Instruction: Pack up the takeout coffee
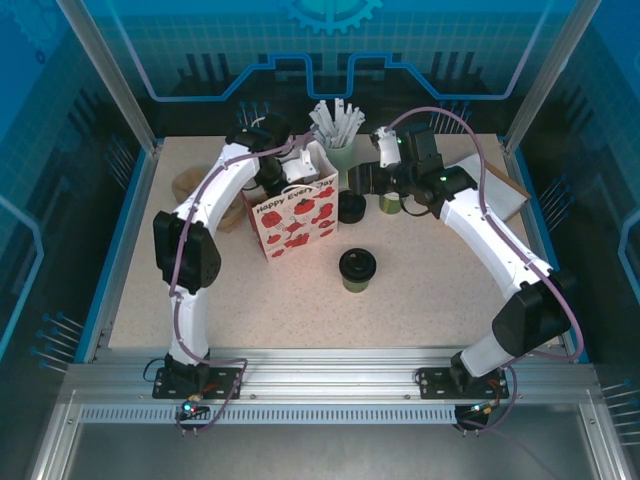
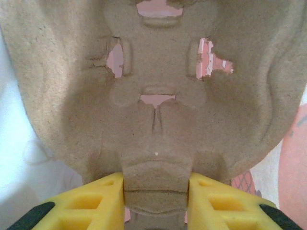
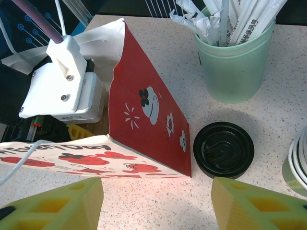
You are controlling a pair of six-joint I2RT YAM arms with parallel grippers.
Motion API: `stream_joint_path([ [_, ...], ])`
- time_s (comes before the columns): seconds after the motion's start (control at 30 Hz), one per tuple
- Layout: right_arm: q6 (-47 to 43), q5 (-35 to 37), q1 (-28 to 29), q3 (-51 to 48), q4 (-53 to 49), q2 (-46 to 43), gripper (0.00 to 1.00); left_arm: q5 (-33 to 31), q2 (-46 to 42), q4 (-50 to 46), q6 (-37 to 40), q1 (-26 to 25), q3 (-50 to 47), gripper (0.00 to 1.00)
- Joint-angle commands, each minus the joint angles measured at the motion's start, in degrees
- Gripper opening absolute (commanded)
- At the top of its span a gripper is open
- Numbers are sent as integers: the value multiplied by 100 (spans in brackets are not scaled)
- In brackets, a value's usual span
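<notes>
The takeout coffee (image 1: 357,268), a small olive-green cup under a black lid, stands upright on the table in front of the red-and-white paper bag (image 1: 295,215). My left gripper (image 1: 292,170) reaches down into the bag's open top. Its yellow fingers (image 2: 103,199) are opening around a tab of a brown moulded-pulp cup carrier (image 2: 158,96), with the bag's red showing through the carrier's holes. My right gripper (image 1: 366,181) hovers open to the right of the bag (image 3: 144,115), above bare tabletop, nothing between its fingertips (image 3: 157,203).
A loose stack of black lids (image 3: 223,150) lies by the bag's right corner. A mint cup of wrapped straws (image 3: 235,62) stands behind it, and stacked lidless cups (image 1: 390,203) to its right. Brown moulded pulp lies far left, a white sheet (image 1: 500,190) far right.
</notes>
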Motion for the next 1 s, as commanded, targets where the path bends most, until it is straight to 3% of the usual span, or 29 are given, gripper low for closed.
stream_joint_path([
  [0.0,-47,10,-86,-146,119,-226,63,-63,178,-85,-138,-45,-50,34],
  [0.97,19,15,-139,-661,298,-413,63,-112,204,799,-771,-182,-1131,39],
])
